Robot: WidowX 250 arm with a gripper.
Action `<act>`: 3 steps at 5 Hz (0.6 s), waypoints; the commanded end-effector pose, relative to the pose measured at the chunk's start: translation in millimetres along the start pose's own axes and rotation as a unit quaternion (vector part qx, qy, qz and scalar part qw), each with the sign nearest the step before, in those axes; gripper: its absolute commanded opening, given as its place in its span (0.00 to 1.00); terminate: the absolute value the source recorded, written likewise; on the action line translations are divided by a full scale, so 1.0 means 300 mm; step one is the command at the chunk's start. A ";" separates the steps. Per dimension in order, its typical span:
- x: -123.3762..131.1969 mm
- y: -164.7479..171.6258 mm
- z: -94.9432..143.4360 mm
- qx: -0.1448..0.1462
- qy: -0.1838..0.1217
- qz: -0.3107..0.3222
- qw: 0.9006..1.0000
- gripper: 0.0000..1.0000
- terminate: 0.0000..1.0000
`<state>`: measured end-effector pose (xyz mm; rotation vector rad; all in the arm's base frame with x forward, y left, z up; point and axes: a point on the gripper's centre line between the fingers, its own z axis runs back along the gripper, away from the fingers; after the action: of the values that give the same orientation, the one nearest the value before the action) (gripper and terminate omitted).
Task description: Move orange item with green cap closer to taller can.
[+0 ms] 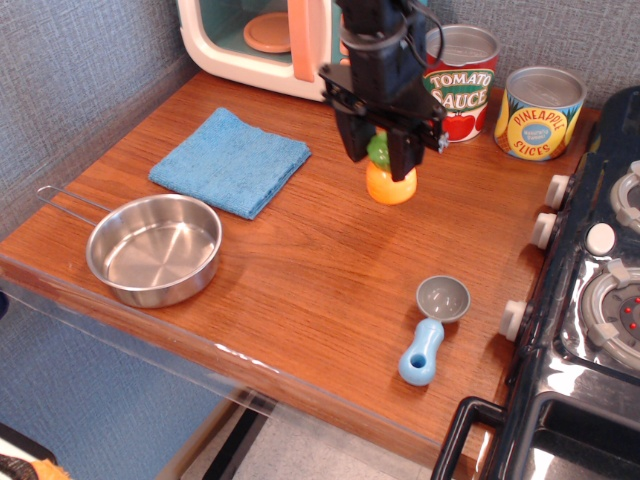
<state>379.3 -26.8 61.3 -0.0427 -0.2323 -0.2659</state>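
The orange toy pineapple with a green leafy top (390, 185) is held between the fingers of my black gripper (381, 160), which is shut on it at its green top. The pineapple is at or just above the wooden counter; I cannot tell if it touches. The red "Tomato Sauce" can (458, 84) stands upright at the back of the counter, a short way behind and to the right of the pineapple. My arm hides part of the can's left side.
A yellow-blue "Pineapple Slices" can (541, 113) stands right of the red can. A blue cloth (230, 160) and a steel pan (155, 248) lie at the left. A blue scoop (432, 328) lies front right. A toy microwave (262, 40) is at the back, a stove (600, 300) at the right.
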 end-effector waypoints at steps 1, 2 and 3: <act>0.100 0.114 -0.033 0.042 -0.011 0.019 0.999 0.00 0.00; 0.110 0.139 -0.046 0.045 -0.003 0.026 0.999 0.00 0.00; 0.110 0.144 -0.047 0.043 0.004 0.028 0.999 0.00 0.00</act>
<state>427.1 -4.6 42.0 0.0296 -0.1918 -0.2065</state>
